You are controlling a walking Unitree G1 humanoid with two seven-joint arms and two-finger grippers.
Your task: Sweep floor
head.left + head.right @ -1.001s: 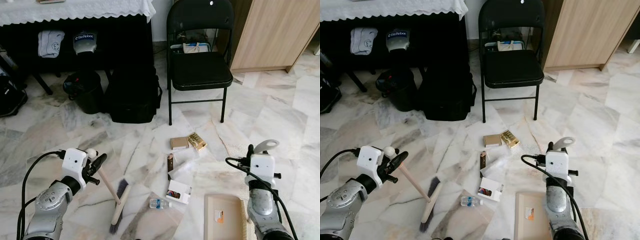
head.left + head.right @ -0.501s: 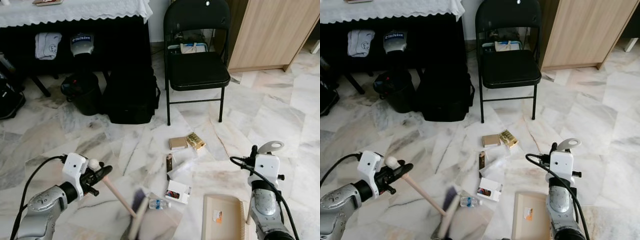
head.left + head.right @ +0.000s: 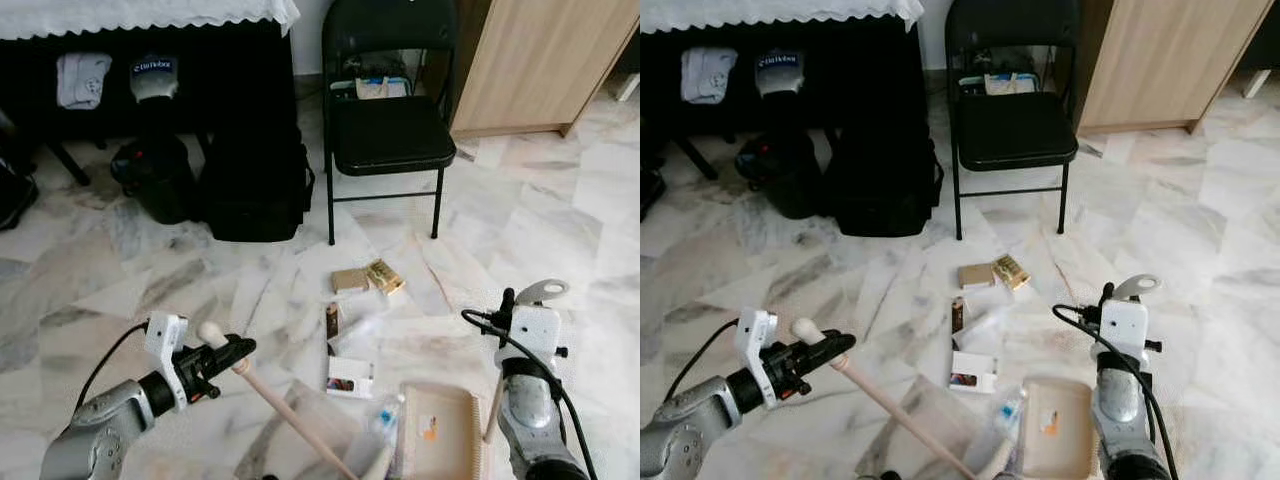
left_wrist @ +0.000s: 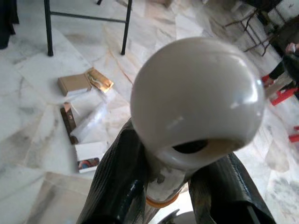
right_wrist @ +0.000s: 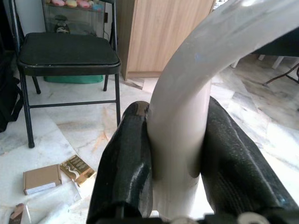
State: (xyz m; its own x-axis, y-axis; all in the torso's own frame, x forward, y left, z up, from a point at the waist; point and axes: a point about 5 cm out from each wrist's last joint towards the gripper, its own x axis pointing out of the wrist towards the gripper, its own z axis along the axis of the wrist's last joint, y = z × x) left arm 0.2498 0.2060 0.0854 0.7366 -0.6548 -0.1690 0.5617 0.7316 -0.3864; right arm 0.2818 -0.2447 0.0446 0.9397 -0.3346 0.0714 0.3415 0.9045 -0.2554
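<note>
Left eye view: left end effector [image 3: 225,352] grips broom [image 3: 290,417]; right end effector [image 5: 175,154] grips dustpan [image 3: 440,430].

left arm [image 3: 100,440]: silver-grey metal, rounded segments — a white box-shaped camera housing at the wrist
left cable [image 3: 105,357]: thin black lead arching from the forearm up to the white housing
left end effector [image 3: 222,353]: two long black fingers, matte and slightly textured in the wrist view
right arm [image 3: 530,420]: silver-grey cylinder with a darker joint ring near the wrist
right housing [image 3: 532,326]: white block with small dark screws on its sides
right cable [image 3: 490,330]: black wire looping out — then running down along the forearm
right end effector [image 5: 177,154]: two broad black fingers, glossy at their rounded edges
</note>
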